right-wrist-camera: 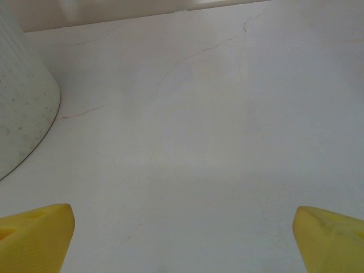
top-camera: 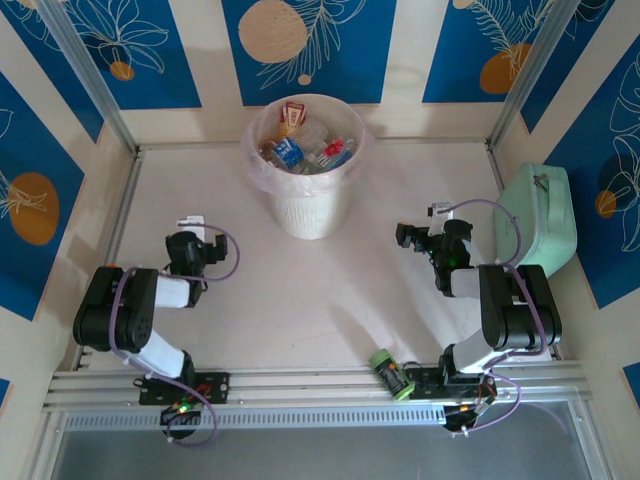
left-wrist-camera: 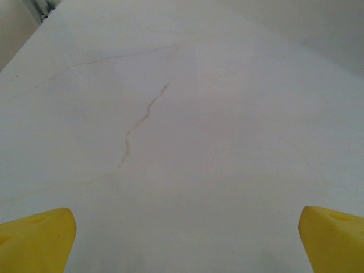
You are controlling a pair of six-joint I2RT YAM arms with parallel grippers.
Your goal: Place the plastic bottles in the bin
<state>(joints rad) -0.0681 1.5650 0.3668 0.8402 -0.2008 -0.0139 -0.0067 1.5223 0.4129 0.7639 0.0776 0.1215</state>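
The round cream-white bin [top-camera: 305,190] stands at the back middle of the table, with several plastic bottles [top-camera: 300,148] lying inside its bag liner. A green bottle with a dark label [top-camera: 391,373] lies on the near rail beside the right arm's base. My left gripper [top-camera: 193,245] hovers over bare table at the left, open, its yellow fingertips [left-wrist-camera: 40,236] wide apart with nothing between them. My right gripper [top-camera: 416,237] is open too, right of the bin, nothing between its fingertips [right-wrist-camera: 330,233]. The bin's ribbed wall [right-wrist-camera: 23,102] shows at the left of the right wrist view.
A mint-green rounded case [top-camera: 540,215] sits against the right wall behind the right arm. Metal rails [top-camera: 320,385] run along the near edge. Blue patterned walls enclose the white tabletop [top-camera: 320,290].
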